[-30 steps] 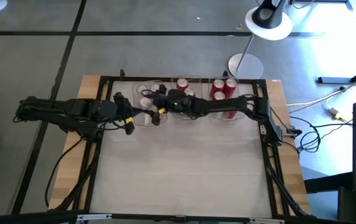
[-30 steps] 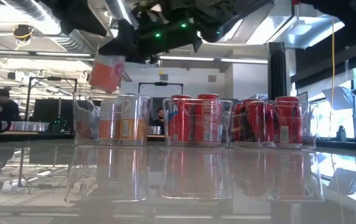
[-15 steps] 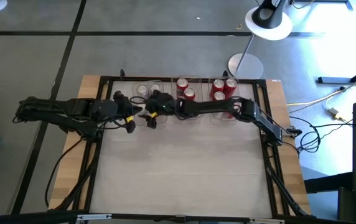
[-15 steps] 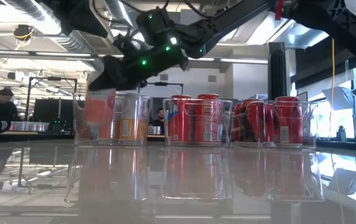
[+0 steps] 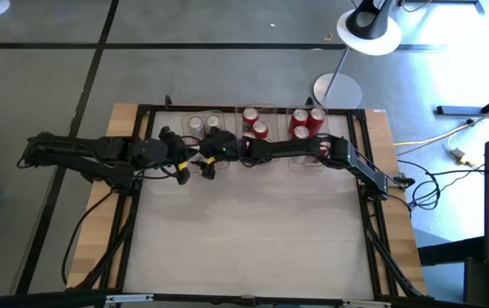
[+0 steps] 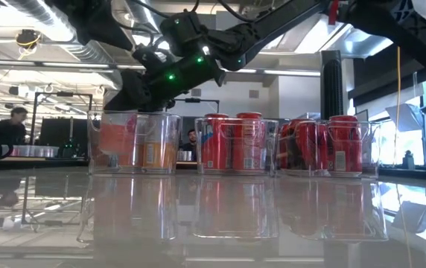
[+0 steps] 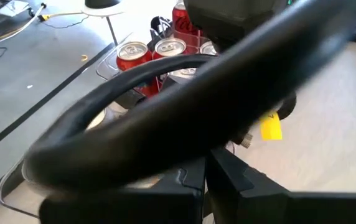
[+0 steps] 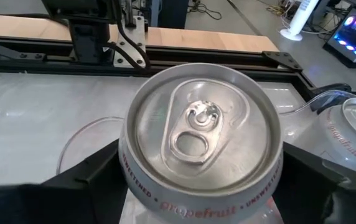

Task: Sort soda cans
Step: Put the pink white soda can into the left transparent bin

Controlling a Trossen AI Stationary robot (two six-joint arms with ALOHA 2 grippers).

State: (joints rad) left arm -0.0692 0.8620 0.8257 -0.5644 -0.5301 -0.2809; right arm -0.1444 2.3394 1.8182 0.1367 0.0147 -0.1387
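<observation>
The right gripper [image 8: 200, 186] has its jaws spread wide around a grapefruit can [image 8: 201, 137], one finger on each side, lowered into the leftmost clear bin [image 6: 132, 143]. That arm reaches across over the middle bin [image 6: 235, 145]. Just beside it the left gripper [image 5: 182, 162] has its jaws closed on nothing. Its wrist view is mostly blocked by a black cable [image 7: 184, 106], red cans [image 7: 131, 55] peeking behind.

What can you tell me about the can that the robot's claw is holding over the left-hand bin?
The grapefruit can is pale, with a silver top, an unopened pull tab and "grapefruit" lettered in red around its rim. It stands upright between the right gripper's dark fingers, lowered into the left clear bin, beside another silver-topped can.
</observation>
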